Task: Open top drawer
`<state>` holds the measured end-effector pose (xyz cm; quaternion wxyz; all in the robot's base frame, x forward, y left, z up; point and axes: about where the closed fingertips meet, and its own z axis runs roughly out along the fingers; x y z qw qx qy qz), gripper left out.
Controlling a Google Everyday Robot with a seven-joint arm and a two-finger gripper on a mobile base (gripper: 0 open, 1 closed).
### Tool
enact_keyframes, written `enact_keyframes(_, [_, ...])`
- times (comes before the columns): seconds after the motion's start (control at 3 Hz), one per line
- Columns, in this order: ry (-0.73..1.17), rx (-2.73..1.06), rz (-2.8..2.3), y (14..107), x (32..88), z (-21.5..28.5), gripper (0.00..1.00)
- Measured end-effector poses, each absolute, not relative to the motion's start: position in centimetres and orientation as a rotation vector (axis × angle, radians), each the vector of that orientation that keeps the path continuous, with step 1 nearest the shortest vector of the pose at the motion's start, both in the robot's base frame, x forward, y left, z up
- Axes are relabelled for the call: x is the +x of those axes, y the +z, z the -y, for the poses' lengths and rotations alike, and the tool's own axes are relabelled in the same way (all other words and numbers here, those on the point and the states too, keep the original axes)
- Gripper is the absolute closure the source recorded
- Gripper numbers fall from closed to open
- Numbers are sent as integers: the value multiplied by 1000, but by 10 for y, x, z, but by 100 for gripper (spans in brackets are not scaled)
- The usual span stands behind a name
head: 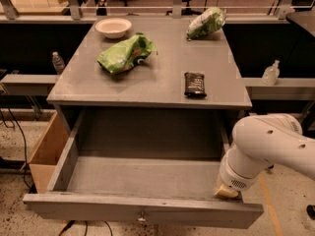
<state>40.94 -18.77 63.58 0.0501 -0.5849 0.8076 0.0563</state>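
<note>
The wide grey top drawer point(98, 206) with a small round metal knob point(141, 215) stands far out of the grey cabinet across the lower half of the frame, its deep box bare. The white arm's gripper point(226, 191) sits low inside the drawer's front right corner, at the lower right; whether it grips anything cannot be told. On the grey tabletop point(162, 77) above lie a white bowl point(113, 27), a crumpled green bag point(125, 54) and a dark flat packet point(195, 84).

A white bowl point(113, 27) and a crumpled green chip bag point(126, 54) lie at the upper left of the grey worktop point(162, 68), a green-and-white bag point(205, 23) at its upper right and a dark snack packet point(195, 84) right of centre. A cardboard box point(48, 151) stands at lower left; the gripper point(226, 191) sits at lower right.
</note>
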Motion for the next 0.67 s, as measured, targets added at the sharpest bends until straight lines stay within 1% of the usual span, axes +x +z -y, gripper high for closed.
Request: enact_keyframes(0.67, [58, -1837, -2307, 669, 452, 187, 100])
